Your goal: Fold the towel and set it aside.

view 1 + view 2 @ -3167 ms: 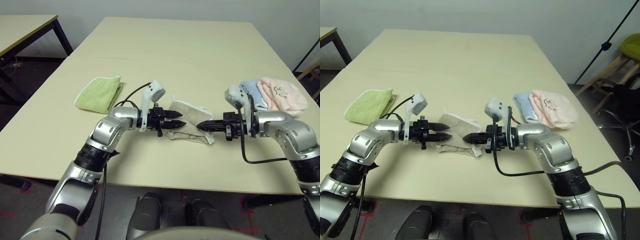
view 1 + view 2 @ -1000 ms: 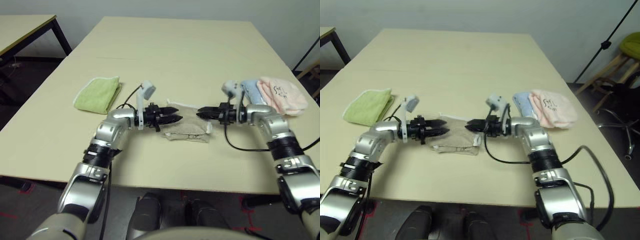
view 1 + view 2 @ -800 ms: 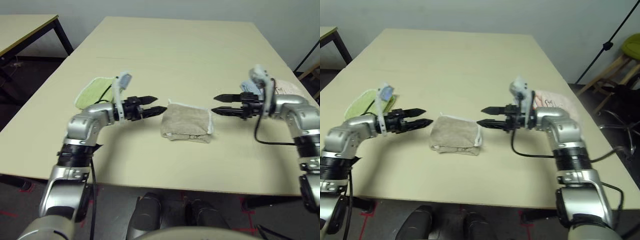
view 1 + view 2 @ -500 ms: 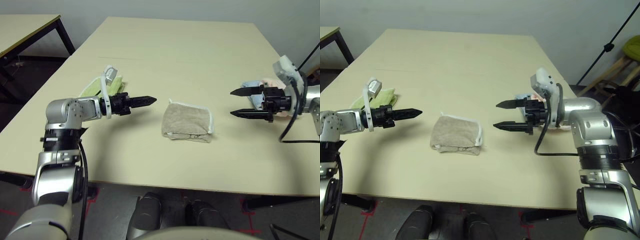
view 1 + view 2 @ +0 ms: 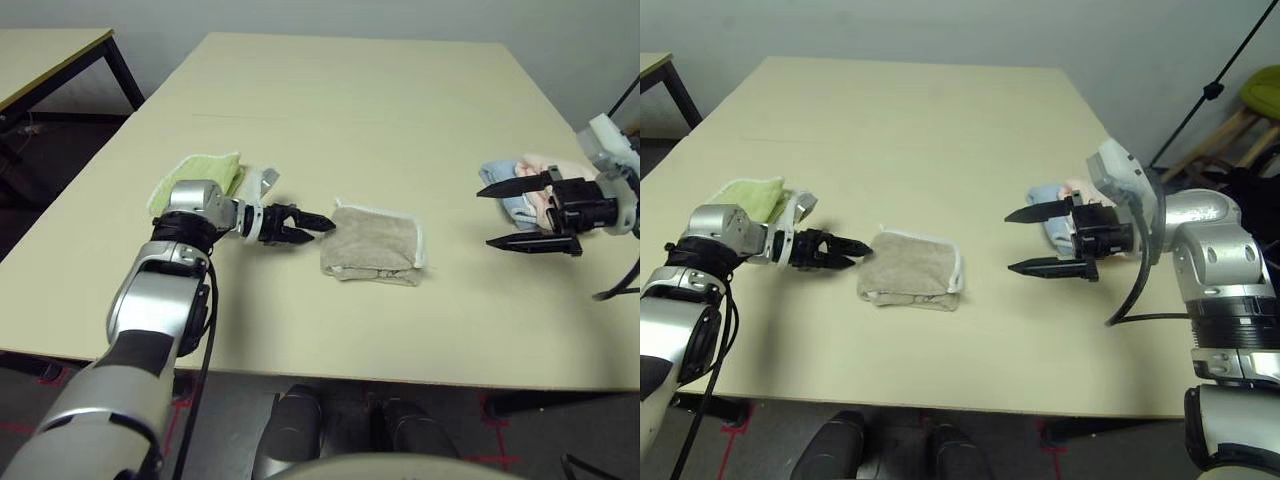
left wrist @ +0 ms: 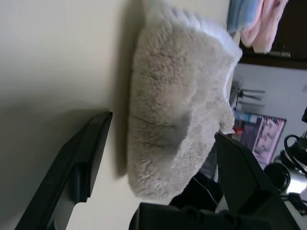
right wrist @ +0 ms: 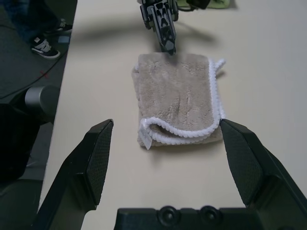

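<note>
The beige towel (image 5: 372, 243) is lying folded into 1 compact bundle near the centre of the left eye view, so the folding is looking done or nearly so, while the setting aside is remaining. Just beside its left edge, the left gripper (image 5: 325, 232) is spreading its 2 fingers apart and holding nothing. Well off to the right of the frame, the right gripper (image 5: 488, 217) is standing wide and empty. Farther out, the green cloth (image 5: 190, 183) is resting at upper left, and the blue cloth (image 5: 508, 180) and pink cloth (image 5: 540, 172) are lying together at upper right, all on the table (image 5: 330, 340)
</note>
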`<state>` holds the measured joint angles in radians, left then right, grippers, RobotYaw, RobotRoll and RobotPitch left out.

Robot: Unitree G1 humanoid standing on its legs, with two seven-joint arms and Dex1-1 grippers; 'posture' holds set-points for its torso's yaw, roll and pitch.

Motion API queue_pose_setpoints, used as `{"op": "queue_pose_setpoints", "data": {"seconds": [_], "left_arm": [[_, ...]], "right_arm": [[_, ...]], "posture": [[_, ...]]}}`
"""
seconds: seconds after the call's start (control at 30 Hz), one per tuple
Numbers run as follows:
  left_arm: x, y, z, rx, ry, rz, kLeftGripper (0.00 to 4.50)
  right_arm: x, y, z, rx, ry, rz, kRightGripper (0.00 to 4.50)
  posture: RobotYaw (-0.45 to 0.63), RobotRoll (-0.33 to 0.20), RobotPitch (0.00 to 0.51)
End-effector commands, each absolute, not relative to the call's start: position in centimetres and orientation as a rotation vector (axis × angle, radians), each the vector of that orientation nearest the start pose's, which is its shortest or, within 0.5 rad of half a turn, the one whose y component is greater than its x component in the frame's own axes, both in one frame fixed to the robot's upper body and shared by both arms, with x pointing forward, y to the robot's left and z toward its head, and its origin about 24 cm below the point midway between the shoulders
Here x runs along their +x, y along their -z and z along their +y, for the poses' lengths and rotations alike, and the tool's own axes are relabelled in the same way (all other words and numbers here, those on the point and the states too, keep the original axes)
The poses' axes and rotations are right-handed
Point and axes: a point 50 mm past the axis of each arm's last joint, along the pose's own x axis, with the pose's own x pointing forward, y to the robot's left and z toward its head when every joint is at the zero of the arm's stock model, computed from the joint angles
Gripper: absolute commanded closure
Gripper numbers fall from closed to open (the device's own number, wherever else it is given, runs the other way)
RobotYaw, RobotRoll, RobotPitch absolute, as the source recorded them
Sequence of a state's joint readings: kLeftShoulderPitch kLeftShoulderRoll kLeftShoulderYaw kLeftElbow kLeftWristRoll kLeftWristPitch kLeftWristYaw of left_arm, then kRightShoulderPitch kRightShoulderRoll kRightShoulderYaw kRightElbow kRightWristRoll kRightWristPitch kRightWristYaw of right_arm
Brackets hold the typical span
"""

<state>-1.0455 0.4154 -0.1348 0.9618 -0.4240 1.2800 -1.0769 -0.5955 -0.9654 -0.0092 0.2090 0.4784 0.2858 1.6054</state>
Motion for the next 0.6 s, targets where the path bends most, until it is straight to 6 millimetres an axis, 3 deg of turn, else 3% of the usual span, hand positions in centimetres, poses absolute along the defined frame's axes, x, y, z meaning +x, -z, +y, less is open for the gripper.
{"op": "queue_pose_setpoints", "data": {"seconds": [0.03,0.3,0.4,0.6], "left_arm": [[34.3,-11.0,14.1,-0.645,0.922,1.131,0.0],[34.3,-10.8,11.7,-0.757,0.963,1.103,0.0],[34.4,-10.2,11.6,-0.773,0.924,1.081,0.58],[34.1,-9.5,11.1,-0.819,0.909,1.081,2.57]], "right_arm": [[27.6,-22.1,-25.9,-0.44,-1.401,0.178,0.05],[27.5,-22.2,-25.4,-0.435,-1.397,0.167,0.05],[27.5,-22.3,-25.3,-0.434,-1.394,0.163,0.0],[27.7,-22.4,-25.4,-0.434,-1.388,0.158,0.0]], "posture": [[0.06,0.0,0.103],[0.05,0.0,0.097],[0.06,0.0,0.094],[0.07,0.0,0.09]]}}
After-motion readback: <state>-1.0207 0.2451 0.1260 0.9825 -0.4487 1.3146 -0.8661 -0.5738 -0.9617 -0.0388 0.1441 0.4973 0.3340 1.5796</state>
